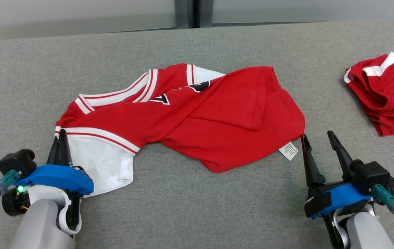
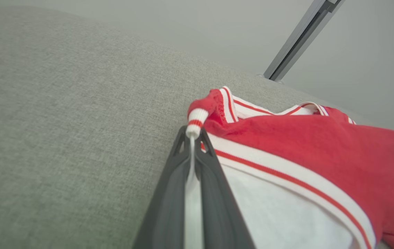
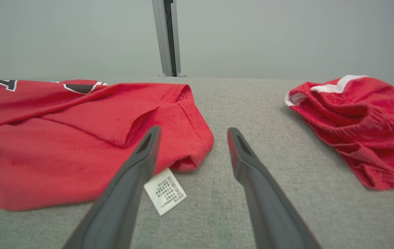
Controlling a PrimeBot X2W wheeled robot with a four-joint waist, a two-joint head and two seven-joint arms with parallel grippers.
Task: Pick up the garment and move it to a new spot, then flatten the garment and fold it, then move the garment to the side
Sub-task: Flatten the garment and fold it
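Progress looks early: the garment (image 1: 197, 114) lies rumpled and twisted on the desk (image 1: 190, 211), stretched between both arms, not yet flat or folded. The left end effector (image 1: 61, 135) is clamped on its striped ribbed edge. The right end effector (image 1: 318, 135) stands wide apart and holds nothing, its inner finger just beside the hem corner and the care label (image 1: 289, 150). Flattening, folding and the move aside seem left. A second red garment (image 1: 387, 97) lies well apart beyond the right end effector's outer side, probably no obstacle.

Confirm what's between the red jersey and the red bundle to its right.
Between jersey and bundle: bare grey surface, shown in head and right wrist views. The right gripper stands open at that gap's near end.
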